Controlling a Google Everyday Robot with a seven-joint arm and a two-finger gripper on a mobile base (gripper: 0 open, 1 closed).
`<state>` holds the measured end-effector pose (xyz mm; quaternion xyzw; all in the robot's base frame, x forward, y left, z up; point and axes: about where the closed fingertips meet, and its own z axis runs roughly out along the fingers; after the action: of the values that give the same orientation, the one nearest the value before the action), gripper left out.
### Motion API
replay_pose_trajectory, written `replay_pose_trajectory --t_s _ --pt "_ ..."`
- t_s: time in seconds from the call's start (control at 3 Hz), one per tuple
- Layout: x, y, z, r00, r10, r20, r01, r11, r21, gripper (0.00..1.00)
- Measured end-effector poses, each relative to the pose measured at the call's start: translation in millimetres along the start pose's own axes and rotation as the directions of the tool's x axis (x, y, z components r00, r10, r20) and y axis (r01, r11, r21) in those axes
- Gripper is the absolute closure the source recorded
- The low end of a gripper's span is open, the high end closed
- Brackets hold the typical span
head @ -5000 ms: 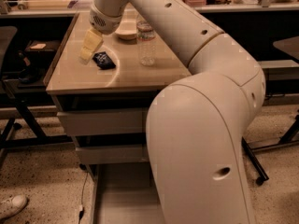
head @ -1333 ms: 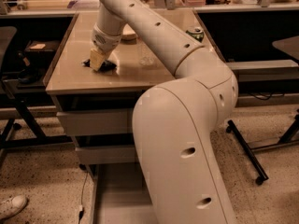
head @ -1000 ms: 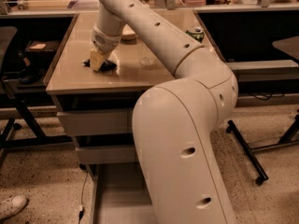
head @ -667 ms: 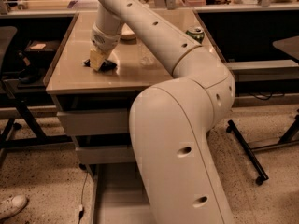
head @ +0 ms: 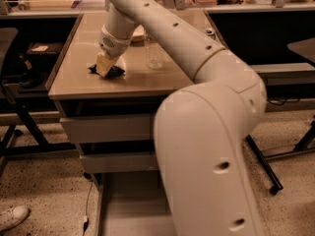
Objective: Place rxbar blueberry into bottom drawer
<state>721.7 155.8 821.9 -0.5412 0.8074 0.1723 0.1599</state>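
Note:
The rxbar blueberry, a small dark flat bar, lies on the tan tabletop near its front left. My gripper is down on the bar, its tan tip touching the bar's left part and hiding the middle of it. The arm reaches in from the lower right and fills much of the view. The bottom drawer is pulled out below the table, showing its flat grey floor, partly hidden by the arm.
A clear plastic bottle stands on the table right of the bar, and a plate sits behind the arm. Two shut grey drawers sit above the open one. A chair stands at the left and a shoe at the lower left.
Since five seconds ago the gripper has come down from above onto the bar. Over the last second it has stayed on the bar, but is now moving.

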Motion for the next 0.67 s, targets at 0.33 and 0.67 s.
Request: replay_pose_trajectory --t_s 0.33,0.67 --pt "21 34 -19 0.996 0.020 0.087 -0.016 0.9985 -0.053 1.00" --pt "45 72 -34 0.988 0.029 0.152 -0.017 0.9965 -0.082 1.00"
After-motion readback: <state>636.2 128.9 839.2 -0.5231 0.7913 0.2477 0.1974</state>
